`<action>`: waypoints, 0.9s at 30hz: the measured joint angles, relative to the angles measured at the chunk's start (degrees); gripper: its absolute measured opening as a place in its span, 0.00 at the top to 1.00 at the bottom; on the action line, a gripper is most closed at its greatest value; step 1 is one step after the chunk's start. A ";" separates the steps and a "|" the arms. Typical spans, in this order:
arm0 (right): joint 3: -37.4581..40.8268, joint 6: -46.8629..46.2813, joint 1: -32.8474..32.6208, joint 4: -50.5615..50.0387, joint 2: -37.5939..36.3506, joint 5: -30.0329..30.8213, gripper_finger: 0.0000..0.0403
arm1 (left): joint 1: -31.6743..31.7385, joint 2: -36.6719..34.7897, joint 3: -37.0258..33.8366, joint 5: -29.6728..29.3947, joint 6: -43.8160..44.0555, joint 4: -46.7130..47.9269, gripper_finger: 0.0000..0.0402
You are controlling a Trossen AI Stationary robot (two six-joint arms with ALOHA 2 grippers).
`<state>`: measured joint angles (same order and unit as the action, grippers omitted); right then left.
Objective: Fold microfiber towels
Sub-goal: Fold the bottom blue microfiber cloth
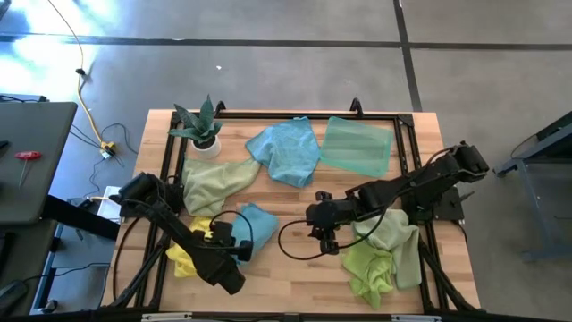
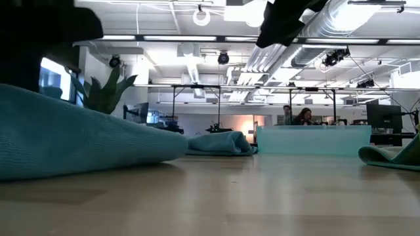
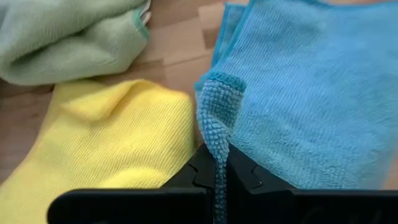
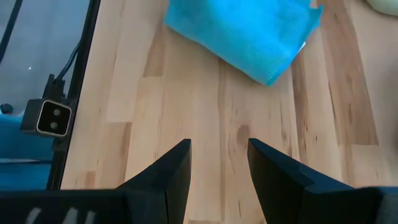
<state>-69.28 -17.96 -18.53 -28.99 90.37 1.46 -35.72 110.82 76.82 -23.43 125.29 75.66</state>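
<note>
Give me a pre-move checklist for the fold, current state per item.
1. Left gripper shut on blue towel edge: ok.
2. Right gripper open, holding nothing, over bare wood: ok.
3. Blue towel lying flat for folding: not ok, bunched beside the yellow towel.
4. Table space between the arms bare for laying out: ok.
5. Plant away from both arms: ok.
6. Grip depth on the towel edge: cannot tell.

A potted plant (image 1: pixel 201 128) is placed at the far left of the surface (image 1: pixel 286 268). A towel and a translucent teal bin are along the far edge to its right. At the near left, two towels (image 1: pixel 248 229) (image 1: pixel 185 258) are laid beside each other, touching; another towel (image 1: pixel 213 182) lies just behind them. Crumpled towels (image 1: pixel 382 255) are heaped at the near right.
</note>
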 joint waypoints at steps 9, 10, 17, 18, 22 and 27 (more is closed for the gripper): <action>0.00 -0.01 1.32 1.12 0.00 -0.40 0.63 | -0.41 -0.26 1.32 -0.08 0.09 4.28 1.00; 0.02 0.00 1.32 1.77 0.00 -0.41 0.63 | -0.40 -0.24 1.74 -0.16 0.08 5.02 1.00; 0.02 0.26 1.30 10.89 2.76 -0.60 0.63 | -1.19 0.01 2.91 0.17 0.09 4.41 1.00; 0.02 0.25 1.30 12.09 3.70 -0.67 0.63 | -1.22 0.28 2.91 0.47 0.09 4.14 1.00; 0.02 1.32 1.30 18.95 8.05 -0.90 0.63 | -1.49 1.14 2.89 0.98 0.09 2.86 1.00; 0.02 4.91 1.30 30.52 14.08 -0.52 0.63 | -1.51 3.08 2.89 2.69 0.08 2.21 1.00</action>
<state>-69.25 -13.05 -17.23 1.54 104.45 0.94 -37.23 113.90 79.70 -20.74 125.37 77.87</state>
